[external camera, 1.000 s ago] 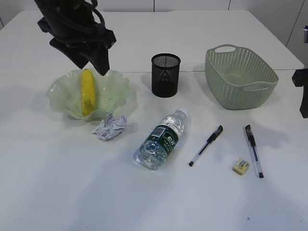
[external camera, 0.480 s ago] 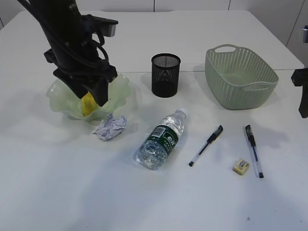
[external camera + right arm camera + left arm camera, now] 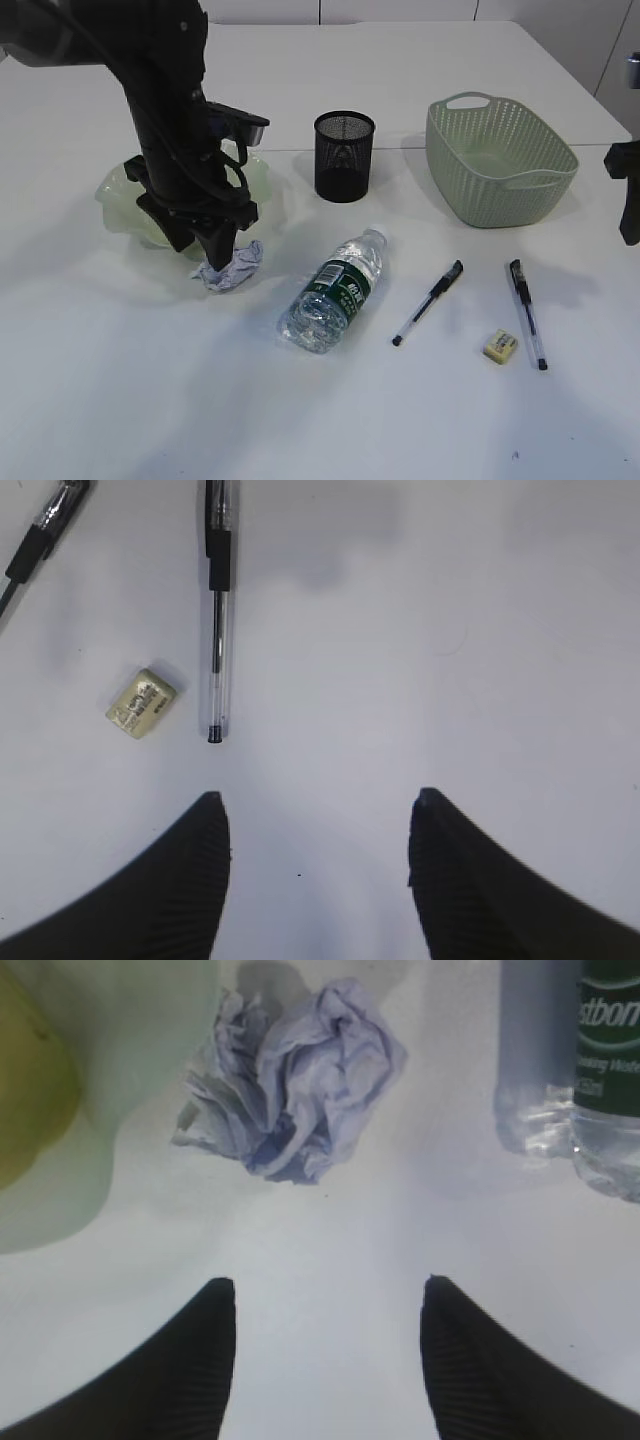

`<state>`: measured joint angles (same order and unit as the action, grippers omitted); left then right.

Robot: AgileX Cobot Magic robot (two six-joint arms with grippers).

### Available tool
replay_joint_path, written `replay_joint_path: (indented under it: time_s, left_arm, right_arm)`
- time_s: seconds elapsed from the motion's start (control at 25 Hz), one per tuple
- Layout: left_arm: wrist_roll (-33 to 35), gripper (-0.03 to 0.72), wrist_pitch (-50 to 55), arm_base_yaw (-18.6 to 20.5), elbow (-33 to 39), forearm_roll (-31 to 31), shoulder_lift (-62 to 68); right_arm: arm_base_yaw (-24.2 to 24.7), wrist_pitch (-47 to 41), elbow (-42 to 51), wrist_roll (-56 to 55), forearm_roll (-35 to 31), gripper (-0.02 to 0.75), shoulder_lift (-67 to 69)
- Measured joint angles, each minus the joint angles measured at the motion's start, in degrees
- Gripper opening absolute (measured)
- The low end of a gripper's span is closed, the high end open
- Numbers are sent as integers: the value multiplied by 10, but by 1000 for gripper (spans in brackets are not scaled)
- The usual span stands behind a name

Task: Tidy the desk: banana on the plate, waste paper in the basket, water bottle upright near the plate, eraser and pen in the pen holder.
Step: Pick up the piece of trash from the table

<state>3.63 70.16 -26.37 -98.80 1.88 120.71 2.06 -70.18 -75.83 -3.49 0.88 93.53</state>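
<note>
The wavy-edged pale green glass plate [image 3: 115, 195] holds the yellow banana [image 3: 25, 1090], while the black mesh pen holder [image 3: 344, 156] and the sage-green woven plastic basket [image 3: 498, 160] show nothing inside. The left arm hides most of the plate and banana in the exterior view, and the right gripper [image 3: 315, 825], jaws apart and empty, is cut off at that view's right edge above the yellowish eraser [image 3: 142, 703] and the two clear black-capped pens [image 3: 527, 312] [image 3: 428, 301]. Since a second ago the left gripper [image 3: 328, 1305] has dropped from over the plate to the crumpled bluish-white waste paper [image 3: 295, 1080], jaws spread with nothing between them, beside the lying clear green-labelled water bottle [image 3: 335, 292].

water bottle [image 3: 600, 1070] | green label | partial white lettering, not fully legible
</note>
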Motion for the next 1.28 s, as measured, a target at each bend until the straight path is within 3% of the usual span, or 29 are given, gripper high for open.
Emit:
replay_joint_path:
  time_s: [1.28]
  left_arm:
    - [25, 418, -58, 0, 0, 10, 57]
  right_arm:
    - [0, 0, 0, 0, 0, 428, 0]
